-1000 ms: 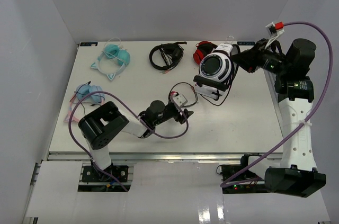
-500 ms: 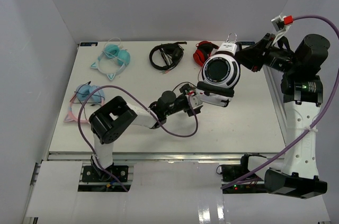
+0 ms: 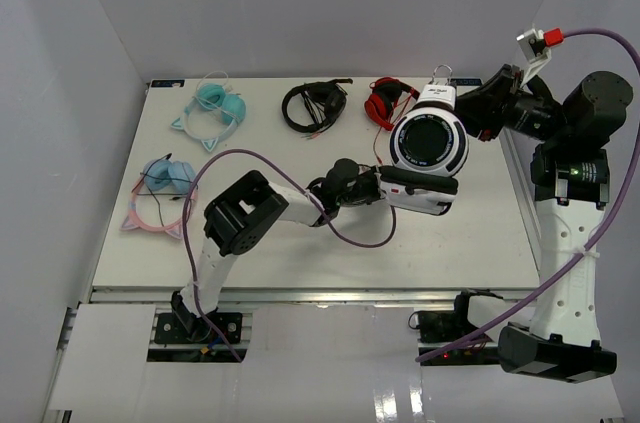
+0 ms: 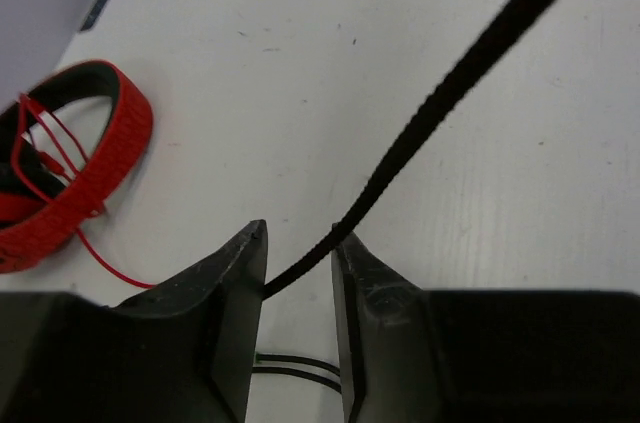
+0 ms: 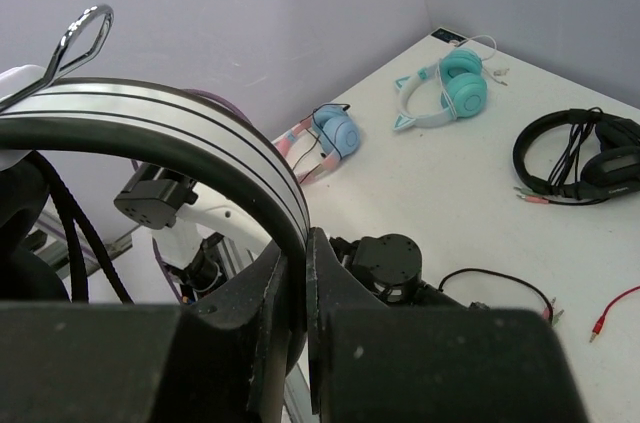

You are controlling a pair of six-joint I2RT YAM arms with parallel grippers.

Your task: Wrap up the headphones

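The white headphones [image 3: 428,141] with black cushions hang above the table's right half. My right gripper [image 3: 472,111] is shut on their headband [image 5: 180,133], the band pinched between its fingers [image 5: 305,243]. My left gripper [image 3: 385,186] reaches in at the lower cup. In the left wrist view the thin black cable [image 4: 450,83] runs down between its two fingers [image 4: 300,253]. The jaws stand a little apart, with a gap wider than the cable, which brushes the right fingertip [image 4: 345,243].
Along the back edge lie teal cat-ear headphones [image 3: 215,108], all-black headphones [image 3: 312,103] and red headphones [image 3: 385,98], the red pair also in the left wrist view [image 4: 70,158]. A blue-and-pink pair [image 3: 160,188] sits at the left edge. The left arm's purple cable [image 3: 350,238] loops over the table.
The right gripper has carried the headphones up and to the right. The left arm has stretched right after them, and its jaws have narrowed from wide open around the cable.
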